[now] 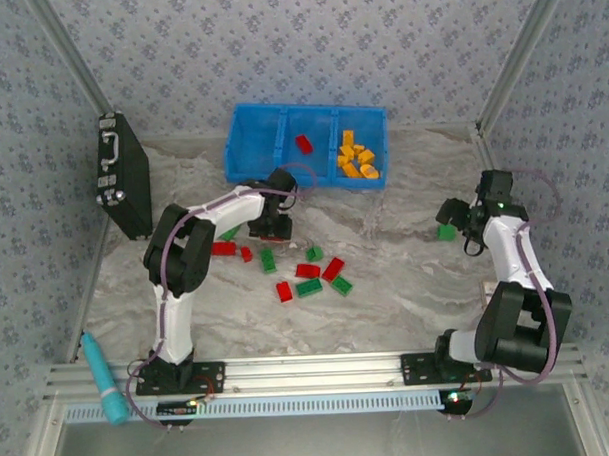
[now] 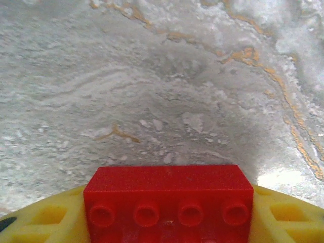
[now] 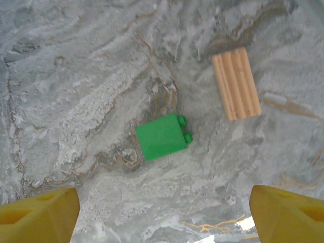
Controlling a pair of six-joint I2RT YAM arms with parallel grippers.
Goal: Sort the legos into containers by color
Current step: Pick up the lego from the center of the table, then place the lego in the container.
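The blue bin (image 1: 256, 150) stands at the back. Its left compartment looks empty, the middle one holds a red brick (image 1: 304, 143), and the right one holds several orange bricks (image 1: 357, 158). My left gripper (image 1: 274, 227) hangs just in front of the bin, shut on a red four-stud brick (image 2: 168, 195) between its yellow fingers (image 2: 45, 223). Several red and green bricks (image 1: 307, 271) lie scattered on the marble table. A lone green brick (image 1: 446, 231) (image 3: 163, 135) lies on its side at the right. My right gripper (image 1: 454, 215) (image 3: 164, 215) hovers open above it, fingers (image 3: 38, 217) wide apart.
A black case with a silver handle (image 1: 123, 174) leans at the left wall. A teal tool (image 1: 105, 380) rests on the front rail at lower left. A small ribbed wooden block (image 3: 236, 83) lies just beyond the lone green brick. Patterned walls enclose the table.
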